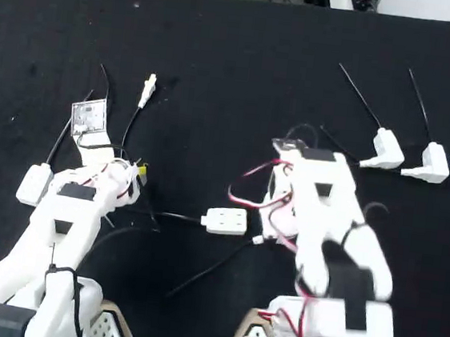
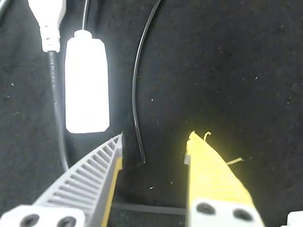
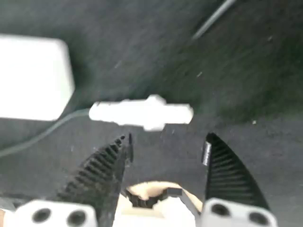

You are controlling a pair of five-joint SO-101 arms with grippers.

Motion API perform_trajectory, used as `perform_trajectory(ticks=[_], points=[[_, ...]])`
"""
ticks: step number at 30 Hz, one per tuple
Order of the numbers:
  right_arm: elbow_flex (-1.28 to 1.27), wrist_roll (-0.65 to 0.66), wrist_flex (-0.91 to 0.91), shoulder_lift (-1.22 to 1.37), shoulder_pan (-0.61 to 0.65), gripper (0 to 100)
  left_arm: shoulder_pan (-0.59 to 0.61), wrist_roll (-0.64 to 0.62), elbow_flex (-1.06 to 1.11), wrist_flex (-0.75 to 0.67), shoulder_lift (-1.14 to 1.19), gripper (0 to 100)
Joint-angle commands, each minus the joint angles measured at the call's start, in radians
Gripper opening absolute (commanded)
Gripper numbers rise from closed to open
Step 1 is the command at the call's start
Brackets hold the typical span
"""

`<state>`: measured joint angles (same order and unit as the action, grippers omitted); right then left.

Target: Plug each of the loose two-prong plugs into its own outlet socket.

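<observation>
A white outlet socket (image 1: 225,220) lies mid-table on a black cable. A small white plug (image 1: 258,239) rests just right of it. In the right wrist view this plug (image 3: 142,113) lies crosswise just beyond my open right gripper (image 3: 165,141), with the socket block (image 3: 33,78) beside it. Two white angled plugs (image 1: 386,149) (image 1: 431,164) lie at the far right, and a thin plug (image 1: 147,89) at the back left. My left gripper (image 2: 155,141) is open and holds nothing. It hangs over a thin black cable (image 2: 137,94) next to a white block (image 2: 87,85).
A white block (image 1: 34,183) lies left of the left arm, and a small square board (image 1: 89,116) sits on the arm's wrist. Black cables run across the black table cloth (image 1: 237,57). Red and white wires loop off the right arm (image 1: 325,211). The back of the table has free room.
</observation>
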<state>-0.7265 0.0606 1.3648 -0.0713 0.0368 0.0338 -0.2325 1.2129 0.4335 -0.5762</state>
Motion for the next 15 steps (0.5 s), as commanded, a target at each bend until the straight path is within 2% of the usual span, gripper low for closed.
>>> perform_trajectory(ticks=[1, 15], points=[[0.076, -0.072, -0.091, 0.127, -0.031, 23.4, 0.008, -0.008, -0.008, -0.018, -0.028, 21], [0.234, -0.092, -0.103, 0.183, 0.163, 23.3, 0.008, -0.002, -0.007, -0.018, -0.028, 21]])
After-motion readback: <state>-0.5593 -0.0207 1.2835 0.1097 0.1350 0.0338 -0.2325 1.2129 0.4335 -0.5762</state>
